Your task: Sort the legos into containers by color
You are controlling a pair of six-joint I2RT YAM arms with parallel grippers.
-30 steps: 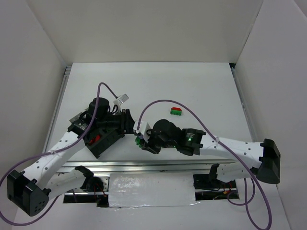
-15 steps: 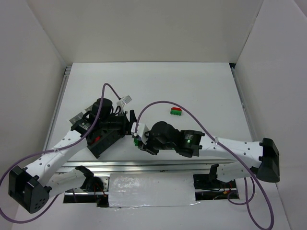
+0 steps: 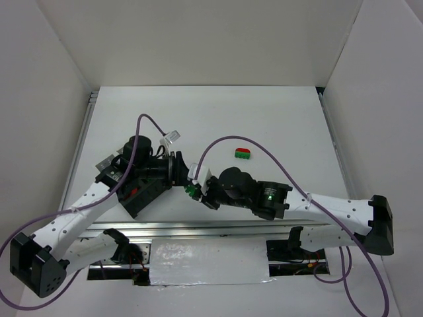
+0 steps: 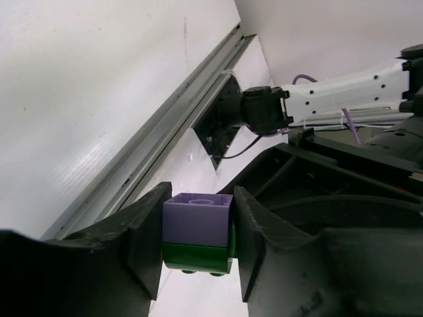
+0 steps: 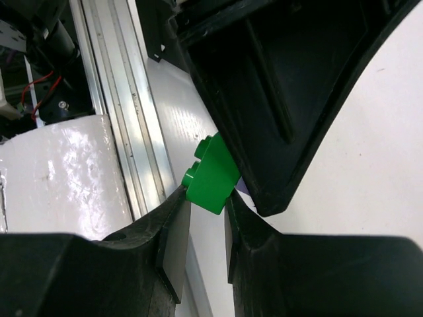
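My left gripper (image 4: 197, 228) is shut on a small stack, a lilac brick (image 4: 197, 220) on a green brick (image 4: 196, 257), and holds it above the table. My right gripper (image 5: 207, 205) meets it from the other side, and its fingertips pinch the lower corner of the green brick (image 5: 213, 174). In the top view the two grippers meet at the near middle, left (image 3: 182, 173) and right (image 3: 197, 187), with the green brick (image 3: 192, 191) between them. The black box (image 3: 142, 199) lies under my left arm, with a red brick (image 3: 131, 193) in one compartment. A red-and-green stack (image 3: 242, 154) lies further back on the table.
White walls close in the table at the left, back and right. A metal rail (image 3: 198, 228) runs along the near edge, also seen in the right wrist view (image 5: 112, 99). Purple cables loop above both arms.
Both grippers stayed joined at the stack. The right one shifted slightly left half a second ago, then back right and a little further from me. The red-and-green stack has not moved.
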